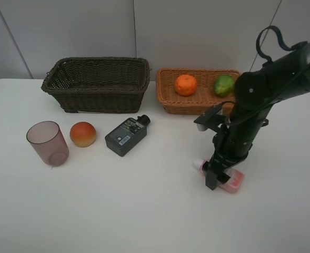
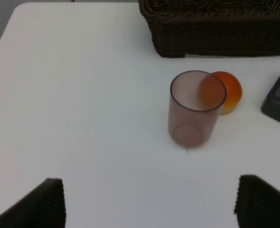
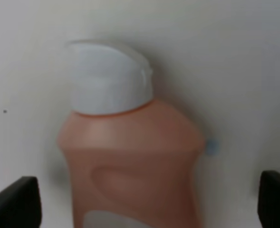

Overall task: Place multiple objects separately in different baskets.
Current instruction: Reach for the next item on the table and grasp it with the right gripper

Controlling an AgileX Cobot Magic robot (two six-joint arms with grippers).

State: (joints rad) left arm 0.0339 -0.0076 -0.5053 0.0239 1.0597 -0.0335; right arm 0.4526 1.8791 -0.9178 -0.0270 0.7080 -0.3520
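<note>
Right wrist view shows the right gripper (image 3: 144, 202) spread wide, holding nothing, its two dark fingertips (image 3: 14, 204) flanking the pink bottle's (image 3: 130, 161) body without touching it. The bottle lies flat on the table (image 1: 160, 211), out in front of the tan basket (image 1: 197, 107) and apart from it, white cap (image 3: 109, 80) pointing away from the wrist camera. The step in hand looks like the grasp. The gripper appears centred across the body, so the good move is probably to settle lower until the pads reach the widest part, then close squarely on the flat sides below the shoulder, not on the cap, where the bottle tapers and could squirt out. An orange (image 1: 186, 85) and a lime (image 1: 223, 85) sit in the tan basket, so the bottle most likely belongs in the dark basket (image 1: 97, 95) next to it; lift well clear before crossing over the tan basket's rim. The left gripper (image 2: 151, 204) hangs released too, looking at the mauve cup (image 2: 192, 118) and peach (image 2: 230, 92) lying in front of the dark basket.
</note>
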